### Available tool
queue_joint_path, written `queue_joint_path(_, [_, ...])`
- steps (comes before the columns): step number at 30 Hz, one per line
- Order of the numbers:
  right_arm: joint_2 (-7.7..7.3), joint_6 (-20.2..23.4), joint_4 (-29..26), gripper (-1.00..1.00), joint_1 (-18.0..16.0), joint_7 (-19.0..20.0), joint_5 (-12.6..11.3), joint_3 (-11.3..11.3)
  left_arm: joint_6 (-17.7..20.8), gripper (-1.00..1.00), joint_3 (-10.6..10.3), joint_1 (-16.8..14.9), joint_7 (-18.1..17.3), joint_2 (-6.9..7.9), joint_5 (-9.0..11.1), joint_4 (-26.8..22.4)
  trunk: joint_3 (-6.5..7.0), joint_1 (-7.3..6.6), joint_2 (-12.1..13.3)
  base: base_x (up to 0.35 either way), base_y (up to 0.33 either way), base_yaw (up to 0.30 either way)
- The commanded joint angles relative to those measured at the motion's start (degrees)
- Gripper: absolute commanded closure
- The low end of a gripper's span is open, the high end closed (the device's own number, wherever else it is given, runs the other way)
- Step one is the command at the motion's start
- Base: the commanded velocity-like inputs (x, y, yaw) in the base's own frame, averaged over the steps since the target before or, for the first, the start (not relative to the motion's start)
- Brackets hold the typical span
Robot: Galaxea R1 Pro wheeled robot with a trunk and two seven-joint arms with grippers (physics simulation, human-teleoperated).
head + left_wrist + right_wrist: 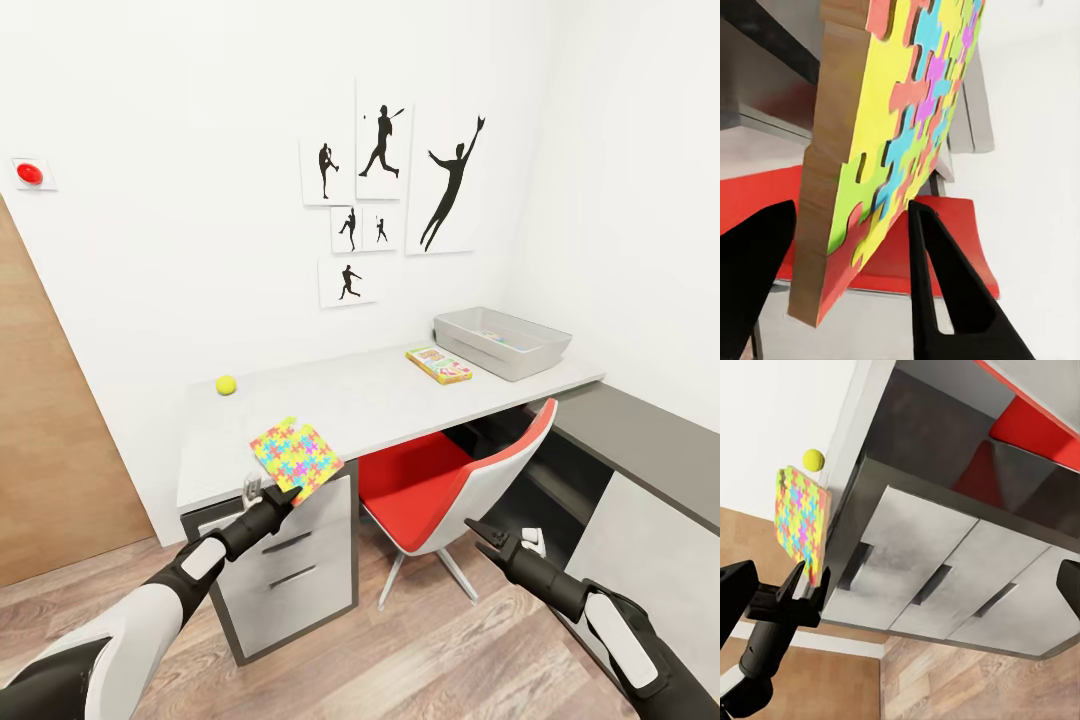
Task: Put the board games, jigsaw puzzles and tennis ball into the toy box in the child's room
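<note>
Table (380, 405) along the white wall, bin (503, 342) at its far end, puzzle (295, 459) raised over the near edge.

Left claw (280, 497) pinches this tilted board of red, yellow, blue, green and pink interlocking pieces, brown-edged. A green-yellow-red game box (438, 364), print unreadable, lies beside the bin. Right claw (480, 533) hangs empty, fingers parted. Ball (226, 384) rests near the wall.
</note>
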Motion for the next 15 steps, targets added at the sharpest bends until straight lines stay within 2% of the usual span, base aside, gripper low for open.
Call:
queue_joint_path(1, [0.0, 0.41, 0.02, -1.0, -0.03, -0.01, -0.29, -0.07, 0.39, 1.0, 0.05, -0.01, -0.08, 0.01, 0.12, 0.04, -0.06, 0.0, -0.03, 0.0, 0.0, 0.0])
queue_joint_path(15, [0.0, 0.41, 0.05, -1.0, -0.03, 0.0, -0.3, -0.07, 0.47, 1.0, -0.08, 0.04, -0.53, 0.01, -0.17, 0.02, -0.06, 0.0, -0.03, 0.0, 0.0, 0.0])
